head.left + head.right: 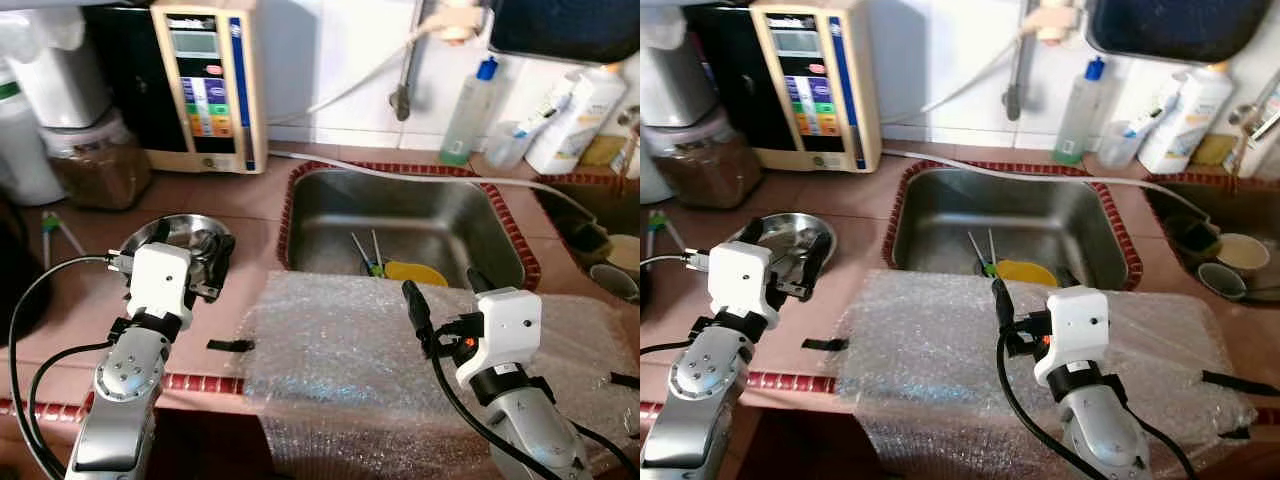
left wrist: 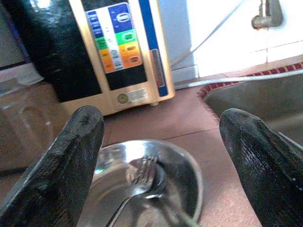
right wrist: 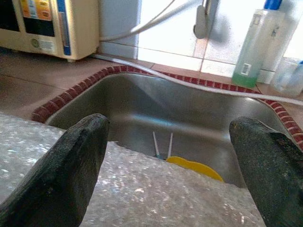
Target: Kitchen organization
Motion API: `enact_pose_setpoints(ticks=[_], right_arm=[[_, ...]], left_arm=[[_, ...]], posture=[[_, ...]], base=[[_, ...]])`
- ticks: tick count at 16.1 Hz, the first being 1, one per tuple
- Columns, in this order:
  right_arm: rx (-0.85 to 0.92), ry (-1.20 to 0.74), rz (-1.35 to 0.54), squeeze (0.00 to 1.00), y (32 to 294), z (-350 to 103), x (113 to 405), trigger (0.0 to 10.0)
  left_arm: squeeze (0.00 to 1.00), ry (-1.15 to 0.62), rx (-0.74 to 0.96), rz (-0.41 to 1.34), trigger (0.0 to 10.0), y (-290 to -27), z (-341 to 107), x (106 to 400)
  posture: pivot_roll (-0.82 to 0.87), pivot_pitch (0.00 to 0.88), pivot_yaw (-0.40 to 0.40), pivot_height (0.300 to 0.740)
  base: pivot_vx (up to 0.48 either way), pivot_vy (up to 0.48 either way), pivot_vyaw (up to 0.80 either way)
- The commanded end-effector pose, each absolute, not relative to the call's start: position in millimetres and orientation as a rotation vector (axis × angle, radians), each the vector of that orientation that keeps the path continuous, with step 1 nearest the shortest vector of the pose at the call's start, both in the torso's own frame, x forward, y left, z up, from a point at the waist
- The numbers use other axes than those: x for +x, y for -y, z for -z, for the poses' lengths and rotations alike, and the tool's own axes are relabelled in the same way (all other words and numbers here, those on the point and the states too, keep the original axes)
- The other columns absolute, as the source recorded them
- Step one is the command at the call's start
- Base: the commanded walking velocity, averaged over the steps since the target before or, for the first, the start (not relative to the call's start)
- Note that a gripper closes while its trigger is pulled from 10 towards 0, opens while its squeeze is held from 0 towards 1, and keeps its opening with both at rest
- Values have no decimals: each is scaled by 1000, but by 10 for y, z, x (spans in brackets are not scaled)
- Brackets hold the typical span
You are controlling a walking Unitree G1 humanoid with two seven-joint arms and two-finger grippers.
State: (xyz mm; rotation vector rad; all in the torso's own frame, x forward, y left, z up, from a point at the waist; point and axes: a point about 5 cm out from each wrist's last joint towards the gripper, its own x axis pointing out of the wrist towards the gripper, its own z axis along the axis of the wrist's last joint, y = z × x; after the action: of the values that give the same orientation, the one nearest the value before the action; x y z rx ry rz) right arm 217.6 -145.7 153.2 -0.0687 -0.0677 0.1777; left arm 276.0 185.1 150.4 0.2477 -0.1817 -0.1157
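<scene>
My left gripper (image 1: 205,262) hangs spread wide over the steel bowl (image 2: 184,165) (a fork (image 2: 139,177) lies inside) on the counter (image 1: 250,195). My right gripper (image 1: 445,290) gapes empty above the bubble wrap (image 1: 350,350), facing the sink (image 3: 142,101).

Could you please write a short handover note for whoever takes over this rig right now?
Left gripper: open, empty, poised over the steel bowl on the counter, which holds a fork.
Right gripper: open, empty, above the bubble wrap spread at the sink's front edge.
Sink: yellow dish and two thin utensils inside.
Done: nothing visibly sorted yet.
Left: probably pick up the bowl and cutlery.
</scene>
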Motion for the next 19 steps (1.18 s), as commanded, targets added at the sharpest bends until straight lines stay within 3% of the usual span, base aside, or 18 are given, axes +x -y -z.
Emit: enact_pose_setpoints(ticks=[1,14,19], right_arm=[[-78,80,-166,0,1482,-1576,2168,10000],[-81,75,-167,0,1478,-1543,2186,10000],[-80,79,-169,0,1462,-1549,2191,10000]], left_arm=[[0,182,249,130,10000,-1834,-1502,2778],[0,160,225,146,10000,-1841,-1447,2791],[0,165,232,135,10000,-1859,-1457,2828]], posture=[[69,0,8,740],[71,0,17,740],[72,0,20,740]], base=[[0,0,-731],[0,-318,-56],[0,0,0]])
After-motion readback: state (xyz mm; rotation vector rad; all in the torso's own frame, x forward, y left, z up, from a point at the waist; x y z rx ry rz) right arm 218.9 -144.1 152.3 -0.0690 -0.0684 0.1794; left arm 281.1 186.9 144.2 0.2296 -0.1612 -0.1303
